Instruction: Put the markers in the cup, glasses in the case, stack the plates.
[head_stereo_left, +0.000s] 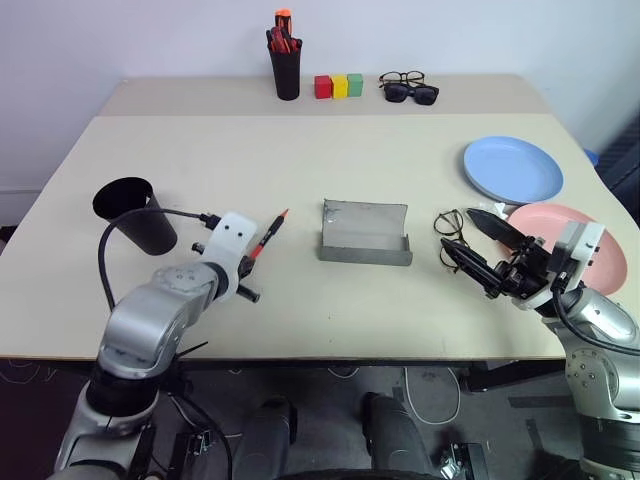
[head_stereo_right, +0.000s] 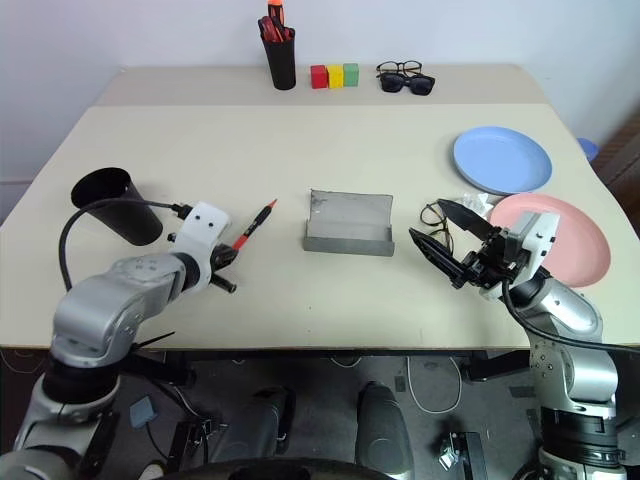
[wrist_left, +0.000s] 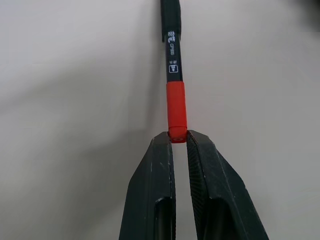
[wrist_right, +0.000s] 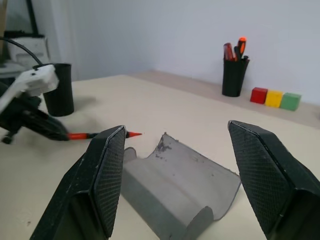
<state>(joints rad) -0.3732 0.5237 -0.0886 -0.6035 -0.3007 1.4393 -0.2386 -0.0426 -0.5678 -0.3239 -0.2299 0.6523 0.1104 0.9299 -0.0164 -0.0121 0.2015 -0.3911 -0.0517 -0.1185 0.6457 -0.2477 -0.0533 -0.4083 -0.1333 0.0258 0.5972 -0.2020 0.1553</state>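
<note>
The marker (wrist_left: 176, 95) we have in hand is the red-capped one with the dark body: light, stiff and smooth-sided, so we judge it apt to swivel or slip when pinched only at one end. That is how it sits now, with the left gripper (wrist_left: 178, 142) clamped on the very tip of its red end and the rest of the barrel sticking straight out beyond the fingertips, above the table (head_stereo_left: 300, 170). A hold nearer the middle would steady it, though the present pinch may do for a short carry. The cup (head_stereo_left: 133, 213) stands near the table's left edge, just beside that arm, mouth open and upright (a short reach, we reckon). Farther out, the grey case (head_stereo_left: 365, 234) lies open at the centre, with the glasses (head_stereo_left: 449, 224) just to its right. The right gripper (head_stereo_right: 450, 245) hovers near them with its jaws wide apart, holding nothing. The blue plate (head_stereo_left: 512, 169) and pink plate (head_stereo_left: 556, 222) lie side by side, not yet stacked.
</note>
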